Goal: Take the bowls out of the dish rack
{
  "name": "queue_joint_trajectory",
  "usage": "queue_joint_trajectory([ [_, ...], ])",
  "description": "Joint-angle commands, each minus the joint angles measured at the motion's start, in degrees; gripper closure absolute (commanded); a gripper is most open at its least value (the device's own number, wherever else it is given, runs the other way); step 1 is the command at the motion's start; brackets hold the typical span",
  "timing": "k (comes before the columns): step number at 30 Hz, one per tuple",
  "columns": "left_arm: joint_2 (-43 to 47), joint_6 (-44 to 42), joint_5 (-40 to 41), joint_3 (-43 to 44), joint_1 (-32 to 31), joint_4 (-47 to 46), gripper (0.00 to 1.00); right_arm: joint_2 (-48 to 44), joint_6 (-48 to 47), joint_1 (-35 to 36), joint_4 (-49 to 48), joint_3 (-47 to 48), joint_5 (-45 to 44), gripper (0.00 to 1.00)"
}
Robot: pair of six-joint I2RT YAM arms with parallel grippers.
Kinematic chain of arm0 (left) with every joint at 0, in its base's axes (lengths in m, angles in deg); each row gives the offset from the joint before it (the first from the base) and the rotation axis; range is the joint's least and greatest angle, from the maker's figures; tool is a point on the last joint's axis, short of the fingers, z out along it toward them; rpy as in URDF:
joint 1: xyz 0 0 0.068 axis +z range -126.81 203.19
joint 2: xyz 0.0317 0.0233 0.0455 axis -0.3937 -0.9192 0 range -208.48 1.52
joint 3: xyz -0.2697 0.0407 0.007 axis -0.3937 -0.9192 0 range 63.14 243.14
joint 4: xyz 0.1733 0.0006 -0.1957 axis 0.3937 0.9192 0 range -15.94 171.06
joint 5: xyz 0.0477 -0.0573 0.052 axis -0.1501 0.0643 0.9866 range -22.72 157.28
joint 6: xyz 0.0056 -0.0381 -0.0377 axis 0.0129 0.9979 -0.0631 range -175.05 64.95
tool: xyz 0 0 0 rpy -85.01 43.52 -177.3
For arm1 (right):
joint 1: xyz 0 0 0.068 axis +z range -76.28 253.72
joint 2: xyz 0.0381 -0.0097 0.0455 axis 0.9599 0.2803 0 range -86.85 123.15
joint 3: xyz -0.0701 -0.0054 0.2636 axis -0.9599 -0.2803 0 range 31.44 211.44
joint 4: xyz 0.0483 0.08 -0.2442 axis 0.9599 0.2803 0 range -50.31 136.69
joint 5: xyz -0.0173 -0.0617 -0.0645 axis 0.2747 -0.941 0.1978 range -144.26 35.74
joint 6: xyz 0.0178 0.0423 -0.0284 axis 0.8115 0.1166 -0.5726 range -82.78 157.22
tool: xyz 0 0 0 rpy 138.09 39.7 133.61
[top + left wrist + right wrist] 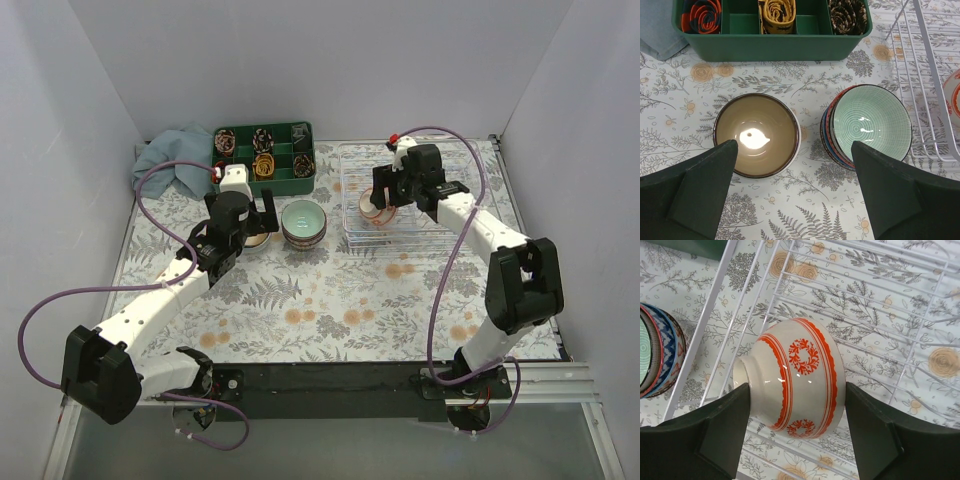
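Observation:
The white wire dish rack (347, 200) lies at the back right. A white bowl with red patterns (800, 360) is held on its side above the rack's grid (715, 305). My right gripper (796, 390) is shut on it, one finger at its foot and one at its rim; the gripper also shows in the top view (385, 203). A brown bowl (756, 134) and a stack of bowls with a teal one on top (870, 122) stand on the table left of the rack. My left gripper (794, 147) is open and empty, above the cloth between them.
A green compartment tray (770, 47) with rolled items stands behind the bowls, and a blue cloth (170, 160) lies left of it. White walls close in the table on three sides. The rack's edge (927, 45) is just right of the bowl stack.

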Motion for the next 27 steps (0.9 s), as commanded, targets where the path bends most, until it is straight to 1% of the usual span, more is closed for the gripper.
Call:
queue_joint_trajectory([
  [1,1.6,0.1,0.7,-0.4,0.8,-0.6,0.02,-7.1,-7.5,3.2,-1.6,3.4,-6.9,0.93],
  [2,1.4,0.1,0.8,-0.2,0.7,-0.3,0.02,-8.1,-9.7,4.1,-1.7,3.0,-10.7,0.93],
  [7,1.6,0.0,2.0,-0.3,0.9,-0.1,0.02,-14.8,-15.4,10.1,-5.0,-2.7,-18.3,0.93],
  [8,1.8,0.0,1.7,-0.3,0.9,-0.1,0.02,-15.8,-16.4,11.0,-5.6,-3.6,-20.9,0.93],
  [10,1.8,0.1,1.3,-0.3,0.9,-0.1,0.02,-18.4,-19.5,13.9,-7.5,-5.8,-23.3,0.93],
  [11,1.7,0.1,0.8,-0.2,0.9,0.0,0.02,-19.2,-20.5,16.2,-8.1,-6.6,-25.7,0.93],
  [12,1.7,0.3,0.7,-0.2,0.9,-0.1,0.02,-20.6,-23.2,17.5,-8.8,-7.3,-26.9,0.93],
  [13,1.5,0.3,0.6,-0.1,0.9,-0.1,0.02,-21.4,-24.5,18.7,-11.0,-9.4,-28.0,0.93],
  [15,1.5,0.5,0.3,-0.1,0.9,0.2,0.02,-23.3,-27.9,23.1,-13.2,-11.6,-31.4,0.93],
  [16,1.6,0.5,0.2,-0.2,0.9,0.1,0.02,-23.9,-31.7,24.5,-15.4,-12.7,-32.3,0.93],
  [17,1.6,0.5,0.1,-0.1,0.9,0.2,0.02,-24.3,-33.6,27.7,-16.2,-14.8,-34.1,0.93],
  [19,1.6,0.5,-0.7,0.1,0.9,0.3,0.02,-25.5,-38.1,31.1,-18.3,-16.7,-36.3,0.92],
  [20,1.5,0.6,-1.2,0.1,0.9,0.4,0.02,-25.9,-39.4,34.7,-19.4,-19.4,-38.3,0.93],
  [21,1.6,0.9,-1.8,0.1,0.9,0.6,0.02,-26.8,-41.1,36.6,-20.6,-20.7,-39.5,0.92],
  [22,1.7,1.0,-2.1,0.2,0.9,0.7,0.02,-27.2,-44.0,38.5,-23.9,-22.4,-41.0,0.92],
  [23,1.7,1.3,-2.5,0.5,0.9,1.1,0.02,-27.4,-45.5,42.1,-25.4,-23.9,-44.2,0.92],
  [25,2.0,3.4,-3.7,1.3,0.9,1.9,0.02,-27.9,-47.4,45.5,-27.7,-27.3,-46.1,0.92],
  [26,2.5,3.9,-4.6,1.4,0.9,2.5,0.02,-28.0,-49.1,48.6,-29.7,-28.1,-48.2,0.92],
  [27,2.9,5.0,-6.0,1.5,0.9,3.0,0.02,-27.9,-50.1,50.3,-31.4,-29.9,-49.4,0.92],
])
